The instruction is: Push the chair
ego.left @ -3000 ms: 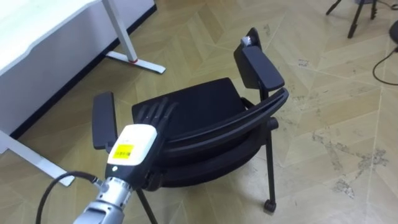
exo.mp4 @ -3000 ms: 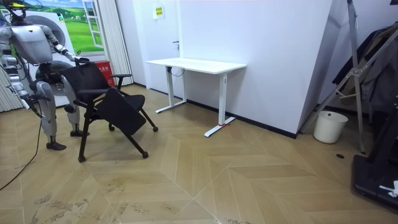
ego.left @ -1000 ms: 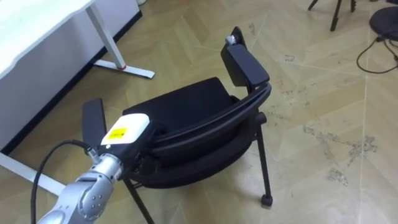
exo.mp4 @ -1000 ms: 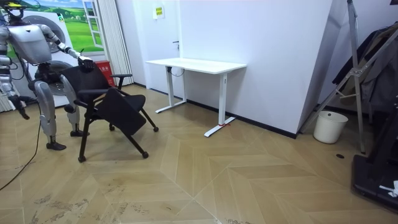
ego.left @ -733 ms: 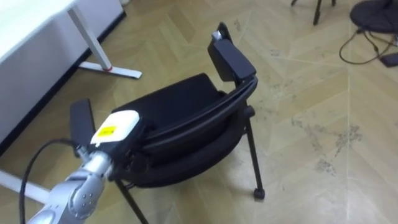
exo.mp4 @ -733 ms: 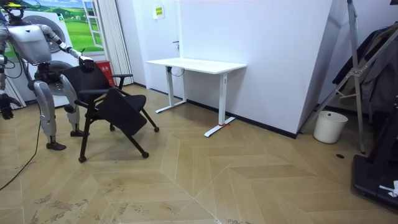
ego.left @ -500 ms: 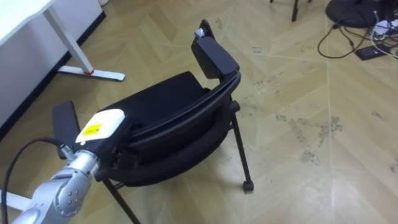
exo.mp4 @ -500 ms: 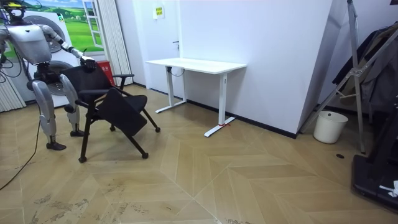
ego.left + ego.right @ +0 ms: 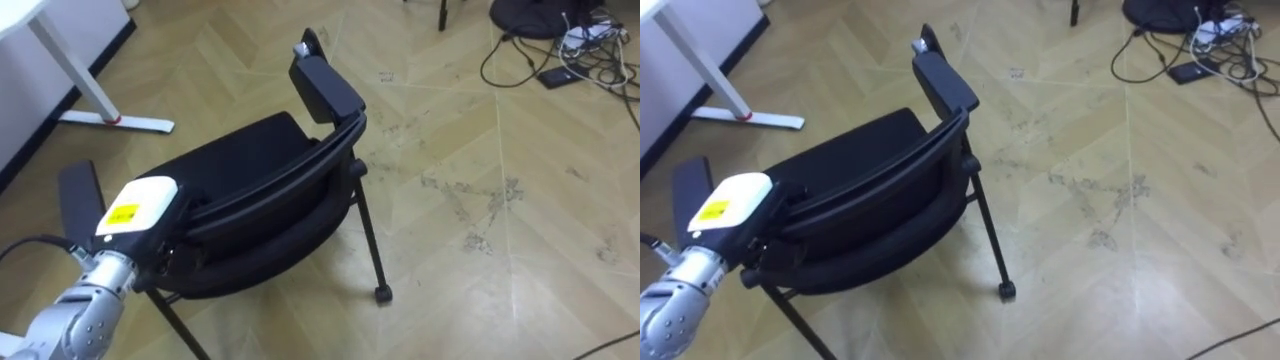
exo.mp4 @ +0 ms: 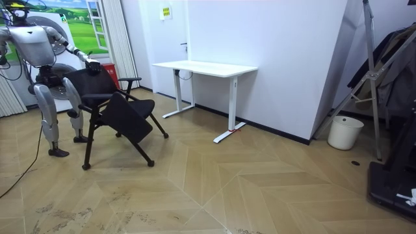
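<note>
— Where's the black chair with armrests and thin metal legs (image 9: 250,165)?
— On the pale herringbone wooden floor (image 9: 480,200), right in front of the robot. Its backrest faces the robot and its seat points away. In the room view it stands between the robot and the white flat-topped counter (image 10: 205,67), apart from the counter's legs.
— And the left hand (image 9: 135,205)?
— It sits on the top edge of the backrest, near the chair's left corner, showing its white back with a yellow sticker. In the room view the left arm is stretched out to that same spot.
— Are the fingers closed round the backrest?
— Yes. They're curled over the rim of the backrest.
— Anything else nearby?
— One white foot of the counter lies on the floor beyond the chair, at the upper left. A tangle of dark cables (image 9: 560,40) lies on the floor at the upper right, well apart from the chair. A white bucket (image 10: 344,132) stands by the far wall.
</note>
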Robot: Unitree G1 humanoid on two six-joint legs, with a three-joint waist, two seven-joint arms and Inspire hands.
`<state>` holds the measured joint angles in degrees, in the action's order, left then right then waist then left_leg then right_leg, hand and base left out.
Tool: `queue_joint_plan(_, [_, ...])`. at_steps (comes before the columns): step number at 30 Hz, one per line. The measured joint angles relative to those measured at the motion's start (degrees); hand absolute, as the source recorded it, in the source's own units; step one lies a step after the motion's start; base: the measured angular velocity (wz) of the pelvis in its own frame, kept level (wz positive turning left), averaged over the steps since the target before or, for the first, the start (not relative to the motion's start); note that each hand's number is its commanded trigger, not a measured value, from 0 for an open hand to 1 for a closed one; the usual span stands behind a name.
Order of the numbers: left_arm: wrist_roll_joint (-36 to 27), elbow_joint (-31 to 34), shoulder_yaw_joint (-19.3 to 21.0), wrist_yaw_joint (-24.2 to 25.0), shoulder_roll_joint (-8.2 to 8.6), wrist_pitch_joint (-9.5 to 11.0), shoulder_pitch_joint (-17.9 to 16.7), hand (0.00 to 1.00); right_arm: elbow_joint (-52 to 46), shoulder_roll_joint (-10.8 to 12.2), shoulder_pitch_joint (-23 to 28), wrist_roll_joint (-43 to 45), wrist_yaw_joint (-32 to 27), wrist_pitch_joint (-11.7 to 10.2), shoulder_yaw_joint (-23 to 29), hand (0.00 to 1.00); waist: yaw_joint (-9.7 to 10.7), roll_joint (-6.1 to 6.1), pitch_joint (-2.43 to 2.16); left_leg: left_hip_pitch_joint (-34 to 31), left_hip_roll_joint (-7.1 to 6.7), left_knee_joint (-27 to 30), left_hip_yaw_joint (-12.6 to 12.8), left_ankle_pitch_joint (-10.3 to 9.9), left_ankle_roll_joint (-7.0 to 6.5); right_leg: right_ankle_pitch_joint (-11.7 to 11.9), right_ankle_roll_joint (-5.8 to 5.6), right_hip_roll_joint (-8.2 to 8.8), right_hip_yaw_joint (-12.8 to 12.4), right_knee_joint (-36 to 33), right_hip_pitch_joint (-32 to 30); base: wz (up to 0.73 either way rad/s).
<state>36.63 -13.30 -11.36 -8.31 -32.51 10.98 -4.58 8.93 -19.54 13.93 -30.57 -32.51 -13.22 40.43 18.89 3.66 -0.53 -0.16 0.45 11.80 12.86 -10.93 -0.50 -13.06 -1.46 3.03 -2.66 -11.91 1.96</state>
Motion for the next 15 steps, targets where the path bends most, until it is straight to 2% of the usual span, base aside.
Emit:
queue_joint_plan(4, [0.0, 0.0, 0.0, 1.3, 0.18, -1.3, 0.0, 1.0, -10.3, -0.8, -2.7, 9.6, -4.1, 0.2, -2.2, 0.0, -0.9, 0.13, -0.04, 0.8, 0.09, -0.1, 1.0, 0.0, 0.0, 0.0, -0.02, -0.07, -1.2, -0.2, 0.1, -0.17])
queue_joint_plan(6, [0.1, 0.1, 0.0, 1.7, 0.45, -1.5, 0.4, 1.0, -13.5, -1.7, -3.8, 16.5, -4.8, -0.2, -3.8, 0.0, -1.0, -0.19, 0.13, 0.8, 0.12, -0.1, 1.0, 0.0, 0.0, 0.0, -0.08, -0.09, -1.2, 0.1, 0.1, 0.0])
queue_joint_plan(8, [0.0, 0.1, 0.0, 1.9, 0.75, -1.5, 0.7, 1.0, -15.7, -1.7, -3.9, 19.0, -5.2, -0.6, -6.2, 0.0, -1.7, -0.4, 0.27, 0.9, 0.11, -0.1, 1.0, 0.0, 0.0, 0.0, -0.08, -0.09, -1.2, 0.1, 0.1, -0.02])
queue_joint_plan(10, [0.2, 0.1, 0.0, 2.4, 0.94, -1.3, 1.2, 1.0, -16.7, -1.7, -3.9, 19.7, -4.7, -0.6, -8.8, 0.0, -2.2, -0.85, 0.63, 0.9, 0.12, -0.1, 1.2, 0.0, 0.0, 0.0, -0.09, -0.09, -1.4, 0.1, 0.0, -0.04])
queue_joint_plan(13, [1.2, 0.7, 0.0, 3.2, 1.65, -1.2, 2.0, 1.0, -16.8, -1.7, -4.1, 19.7, -2.2, -0.3, -11.4, 0.0, -3.7, -0.94, 0.73, 0.9, 0.12, -0.2, 1.4, 0.0, 0.01, 0.0, -0.09, -0.08, -1.4, 0.2, 0.0, 0.0])
queue_joint_plan(15, [1.2, 2.2, 0.0, 4.5, 1.77, -2.1, 2.0, 1.0, -16.8, -1.9, -5.2, 19.7, 0.4, 0.8, -12.7, 0.0, -4.2, -0.96, 0.75, 0.9, 0.13, -0.4, 1.4, 0.0, 0.01, 0.0, -0.09, -0.08, -1.3, 0.1, 0.0, 0.0])
